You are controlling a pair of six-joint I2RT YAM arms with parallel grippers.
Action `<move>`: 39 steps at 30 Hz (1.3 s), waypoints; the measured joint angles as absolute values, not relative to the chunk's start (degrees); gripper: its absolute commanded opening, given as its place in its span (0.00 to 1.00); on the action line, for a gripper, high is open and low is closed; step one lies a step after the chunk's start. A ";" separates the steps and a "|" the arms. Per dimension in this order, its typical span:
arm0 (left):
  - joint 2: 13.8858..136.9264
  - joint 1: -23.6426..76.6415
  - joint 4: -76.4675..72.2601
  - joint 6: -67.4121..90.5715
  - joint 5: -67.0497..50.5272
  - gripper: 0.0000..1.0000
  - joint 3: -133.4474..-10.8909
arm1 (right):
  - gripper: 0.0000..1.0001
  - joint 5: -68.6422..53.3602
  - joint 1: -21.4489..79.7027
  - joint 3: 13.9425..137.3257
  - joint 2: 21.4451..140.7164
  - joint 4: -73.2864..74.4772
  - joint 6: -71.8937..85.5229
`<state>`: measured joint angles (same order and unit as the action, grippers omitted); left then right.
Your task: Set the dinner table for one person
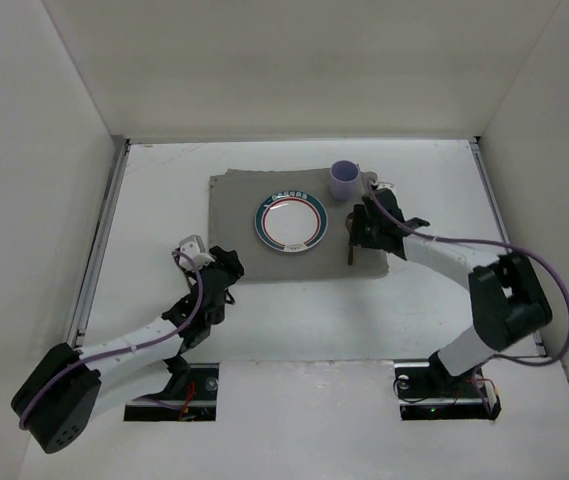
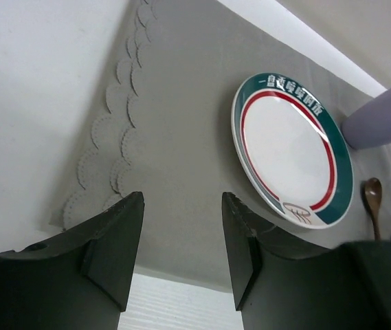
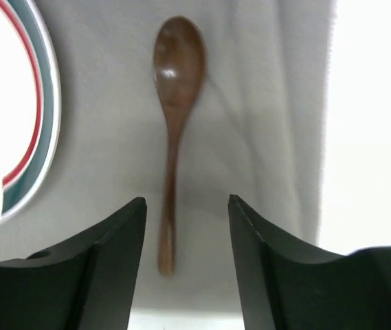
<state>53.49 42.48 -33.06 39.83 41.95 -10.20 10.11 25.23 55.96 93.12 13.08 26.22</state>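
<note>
- Dinner table [image 1: 294,320]: one, white and matte. It lies beneath both claws and runs outward on every side of them. Two thin metal rails bound it, one outboard of the left claw [image 1: 102,240] and one outboard of the right claw [image 1: 496,225].
- Placemat [image 1: 236,200]: one, grey cloth, lying flat on the table. It has a scalloped edge in the left wrist view. It spreads ahead of the left claw and lies directly under the right claw.
- Plate [image 1: 290,221]: one, white with a red ring and a green rim band. It lies flat on the placemat, ahead and to the right of the left claw and just left of the right claw.
- Spoon [image 3: 174,117]: one, brown wood, lying flat on the placemat to the right of the plate and apart from it. Its bowl points away from the right claw. Its handle end shows between that claw's fingers, and neither finger is seen touching it.
- Cup [image 1: 345,181]: one, lilac, upright, just beyond the right claw.
- Left claw [image 2: 181,199]: jaws spread, nothing between them. It is at the placemat's near left corner.
- Right claw [image 3: 186,206]: jaws spread, gripping nothing. It is over the spoon's handle.
</note>
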 measured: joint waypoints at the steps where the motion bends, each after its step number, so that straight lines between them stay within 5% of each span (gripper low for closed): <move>1: 53.52 42.19 -31.16 39.72 42.02 0.46 -11.20 | 0.63 11.22 25.50 54.28 90.24 12.93 26.37; 5: 53.49 41.04 -19.90 40.97 42.04 0.41 -18.22 | 0.64 15.35 27.24 48.38 77.17 9.45 27.03; 9: 53.56 36.75 -4.54 44.49 41.74 0.24 -26.11 | 0.21 18.09 31.35 42.87 66.30 2.09 27.97; 11: 54.08 33.36 2.98 46.33 41.43 0.18 -28.51 | 0.09 18.90 34.46 40.53 63.13 -1.39 28.91; 23: 65.36 16.56 17.10 46.44 35.20 0.35 -28.47 | 0.17 19.49 40.53 32.88 64.23 -11.79 32.53; 31: 69.17 16.08 11.90 42.81 33.41 0.33 -27.70 | 0.19 19.22 40.53 32.82 63.68 -14.20 33.04; 34: 68.60 16.53 10.31 42.54 32.97 0.24 -26.89 | 0.19 19.03 40.53 32.82 63.96 -14.37 33.04; 39: 62.92 17.08 9.91 42.68 32.73 0.27 -25.15 | 0.21 18.22 40.53 32.82 66.41 -14.61 33.04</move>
<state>62.92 17.08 9.91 42.68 32.73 -25.15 18.22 40.53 32.82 66.41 -14.61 33.04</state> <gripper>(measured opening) 0.247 0.204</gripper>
